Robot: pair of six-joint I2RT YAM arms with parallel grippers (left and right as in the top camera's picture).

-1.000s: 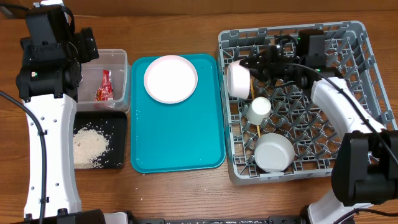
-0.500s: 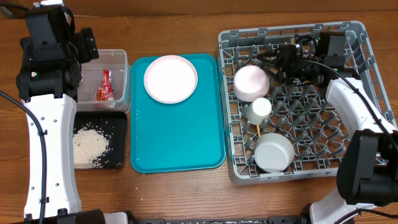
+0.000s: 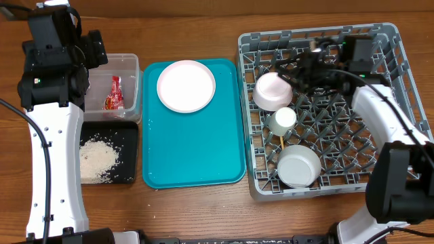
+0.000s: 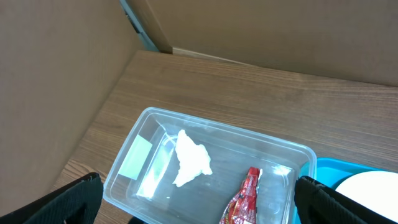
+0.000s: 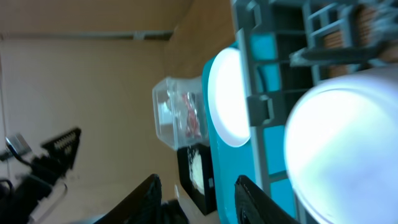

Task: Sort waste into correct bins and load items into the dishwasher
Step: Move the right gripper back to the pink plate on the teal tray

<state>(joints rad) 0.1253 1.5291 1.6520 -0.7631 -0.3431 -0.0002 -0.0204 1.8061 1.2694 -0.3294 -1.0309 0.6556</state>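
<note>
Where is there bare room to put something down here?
The teal tray is bare in front of the plate. The dish rack has open pegs right of the cup and lower bowl. Its left side is crowded; the clear tub and black tray are partly filled.

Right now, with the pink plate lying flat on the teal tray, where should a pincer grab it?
Probably the rim. The pink plate lies flat, face up, so only its lip offers a pinch: one finger inside, one outside, coming down from above. Take the edge facing the bare floor of the teal tray; the far edge crowds the tray's wall.
</note>
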